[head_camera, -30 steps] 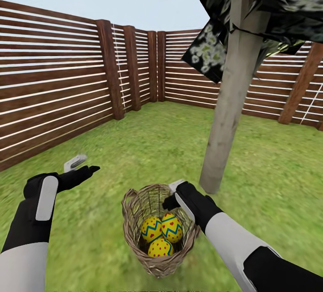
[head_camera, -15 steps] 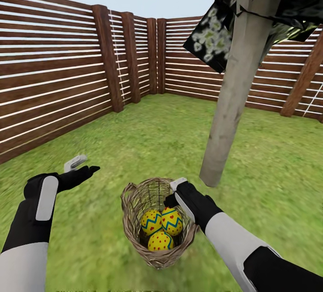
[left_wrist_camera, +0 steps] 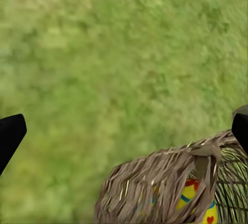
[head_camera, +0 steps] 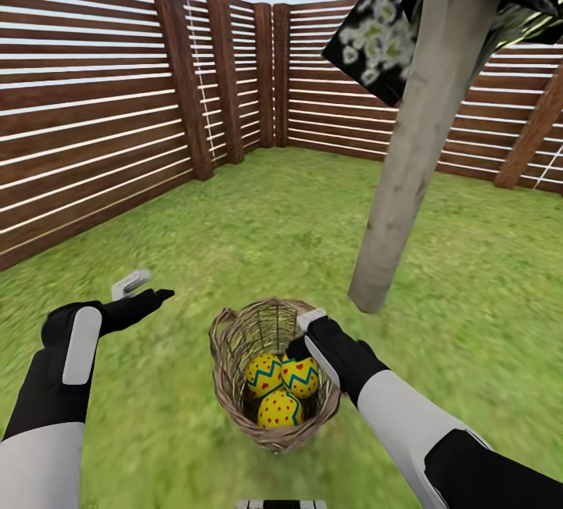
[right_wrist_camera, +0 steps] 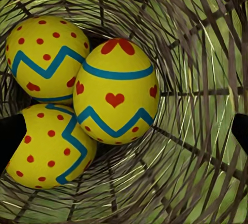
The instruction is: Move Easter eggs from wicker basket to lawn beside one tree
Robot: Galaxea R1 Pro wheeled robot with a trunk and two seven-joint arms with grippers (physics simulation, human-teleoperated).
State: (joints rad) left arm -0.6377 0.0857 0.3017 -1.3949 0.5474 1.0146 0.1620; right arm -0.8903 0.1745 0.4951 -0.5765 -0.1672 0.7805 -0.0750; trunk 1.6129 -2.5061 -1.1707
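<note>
Camera tilted down since earlier; arms unchanged in view. Right pincer (head_camera: 301, 335) spread at wicker basket (head_camera: 227, 353) rim, above three Easter eggs (head_camera: 299, 377). Left pincer (head_camera: 145, 287) spread, left of basket.

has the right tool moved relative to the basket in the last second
Yes. The right tool has moved closer to the eggs in the basket; the fence and tree shifted because the camera tilted.

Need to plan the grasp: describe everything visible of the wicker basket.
The wicker basket is a round, bucket-shaped weave of brown-tan twigs, open enough that grass shows through its wall. A small loop handle sits at its rim. It stands on the lawn near the tree, tilted toward the camera. Three Easter eggs lie bunched together inside. The right gripper hangs over its rim, apparently just inside.
</note>
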